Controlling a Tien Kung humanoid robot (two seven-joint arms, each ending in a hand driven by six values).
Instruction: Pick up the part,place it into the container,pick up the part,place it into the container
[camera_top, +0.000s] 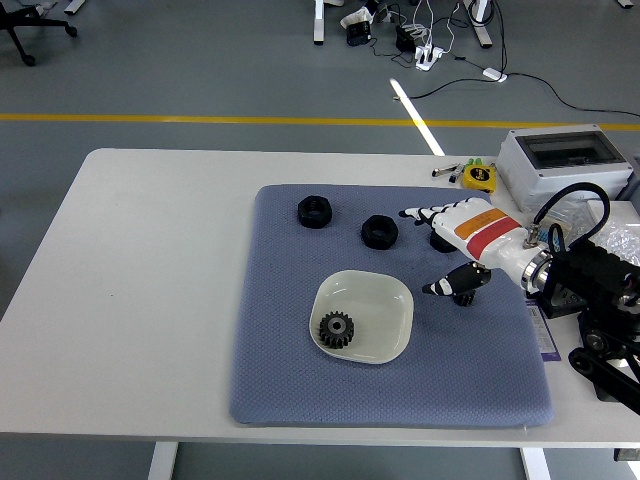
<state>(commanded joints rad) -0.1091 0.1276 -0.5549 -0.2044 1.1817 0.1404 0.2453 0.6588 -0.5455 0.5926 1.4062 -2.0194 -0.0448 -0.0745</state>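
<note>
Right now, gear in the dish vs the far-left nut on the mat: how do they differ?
The gear lies in the white dish; the nut sits on the blue mat, at its far side. The gear's rim is toothed; the nut's outline is faceted and chunkier. Both are black, lie flat and have a centre hole.

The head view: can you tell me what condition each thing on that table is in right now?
Gear: lying flat in the dish.
Dish: upright on the blue mat.
Two black nuts: loose on the mat, untouched.
Third black nut: partly hidden under the hand.
Right hand: open, holding nothing, over the mat's far right.
Grey box: lid closed.
</note>
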